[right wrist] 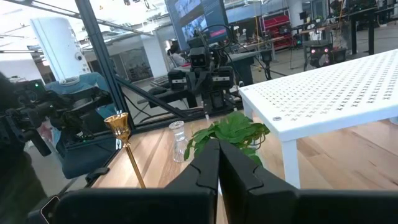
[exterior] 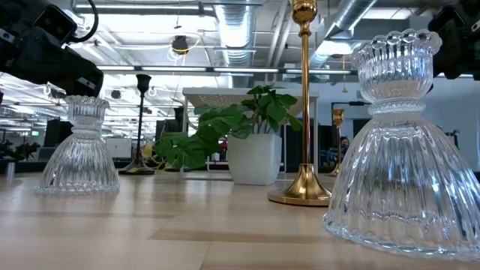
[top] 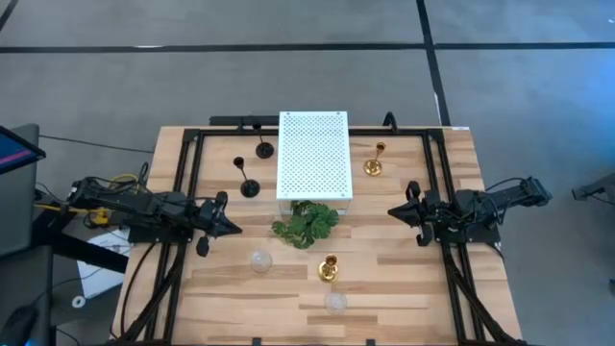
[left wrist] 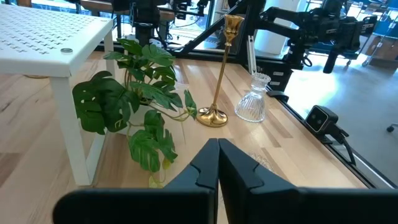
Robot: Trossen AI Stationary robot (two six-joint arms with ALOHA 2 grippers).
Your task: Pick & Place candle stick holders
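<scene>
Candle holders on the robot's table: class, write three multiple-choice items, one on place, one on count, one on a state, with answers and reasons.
1. Where is the plant?
A. by the white shelf's front edge
B. at the table's left edge
C. on top of the shelf

2. How many black holders stand left of the shelf?
A. none
B. two
C. four

3. How are the two hands?
A. both open
B. one holds a gold holder
C. both shut, empty

Answers:
1 A: the leaves spread just below the shelf in the high view.
2 B: one behind, one nearer.
3 C: left hand and right hand show fingers pressed together, nothing between.
</scene>
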